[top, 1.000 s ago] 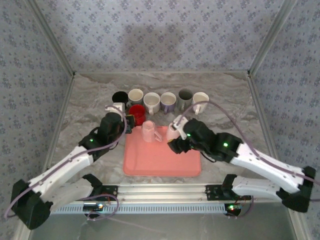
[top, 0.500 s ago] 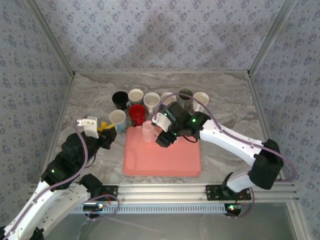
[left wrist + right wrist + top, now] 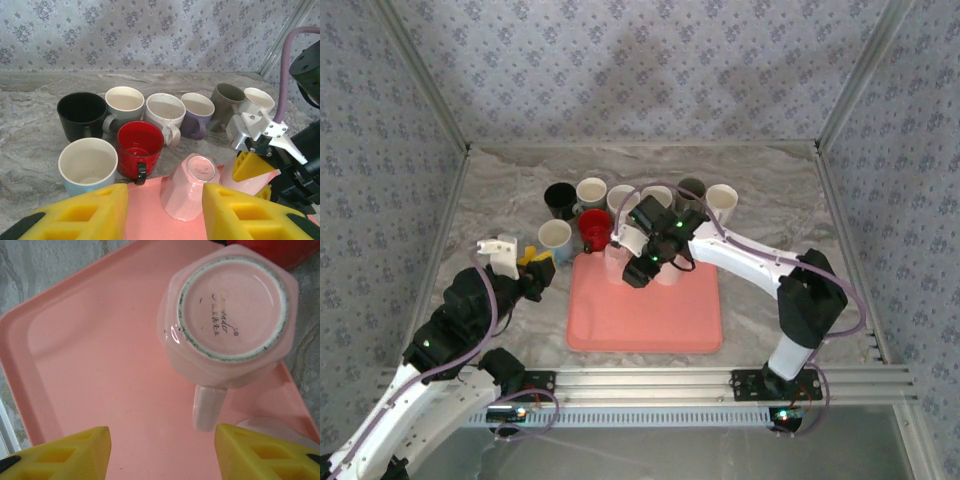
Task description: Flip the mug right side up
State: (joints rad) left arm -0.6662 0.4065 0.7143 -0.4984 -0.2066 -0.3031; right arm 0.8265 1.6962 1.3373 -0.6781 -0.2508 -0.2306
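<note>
A pale pink mug (image 3: 615,258) stands upside down at the far left corner of the pink tray (image 3: 640,320). Its base (image 3: 232,307) faces up and its handle (image 3: 207,407) points toward my right wrist camera. My right gripper (image 3: 638,268) hovers just over it, open, its yellow fingertips (image 3: 102,440) either side of and short of the handle, touching nothing. My left gripper (image 3: 530,262) sits back off the tray's left edge, open and empty, facing the mug (image 3: 190,192). A second pink mug (image 3: 247,182) stands behind the right gripper.
Several upright mugs stand behind the tray: black (image 3: 81,115), red (image 3: 139,147), light blue (image 3: 87,165), then white, lilac and grey ones in a row (image 3: 657,197). The red mug is close to the upside-down mug. Patterned walls close in the table.
My right gripper has swung left across the tray to the upside-down mug and its jaws have narrowed. My left arm pulled back from the mugs a second ago and has since held still.
</note>
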